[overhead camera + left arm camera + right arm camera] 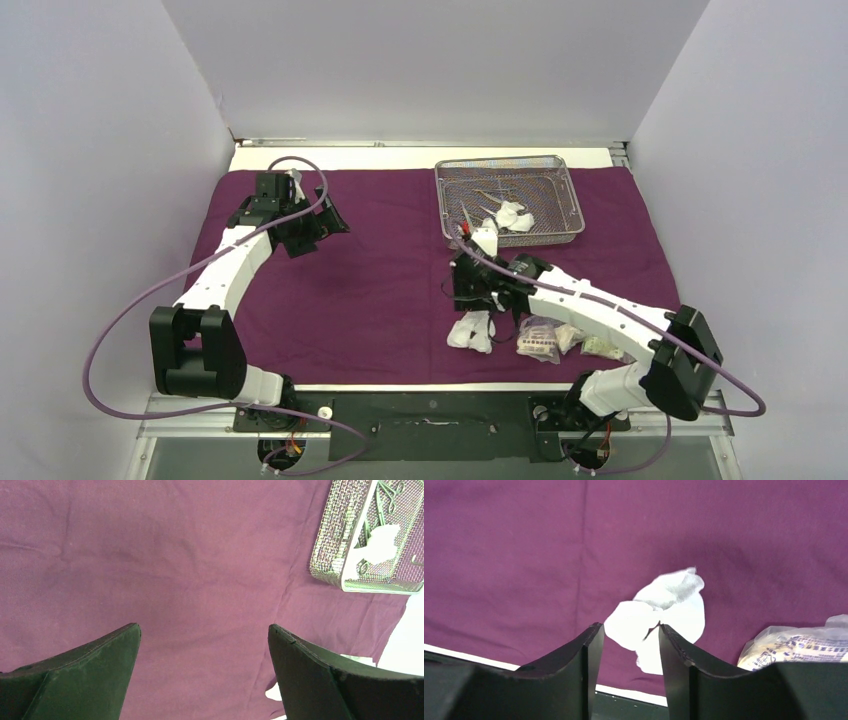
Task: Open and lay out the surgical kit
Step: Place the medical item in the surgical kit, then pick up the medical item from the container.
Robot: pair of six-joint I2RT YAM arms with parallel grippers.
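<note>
Writing: dark print on the clear packet [794, 645], too blurred to read.
Wire-mesh tray [508, 161]: silver and rectangular, it sits at the rear right of the cloth. It holds thin steel forceps [488, 196] and white gauze wads [515, 216].
Cloth wrap [380, 290]: dark purple, spread open across the table and lightly creased.
Loose gauze [664, 610]: a white wad on the cloth near its front edge, just left of the packets.
Second packet [603, 347]: beside the printed one at the front right, partly under the right arm.
Right gripper [628, 627]: fingers partly parted with a narrow gap, poised over the loose gauze, nothing clamped.
Left gripper [205, 630]: fingers spread wide and empty, over bare cloth at the rear left, well apart from the tray.
</note>
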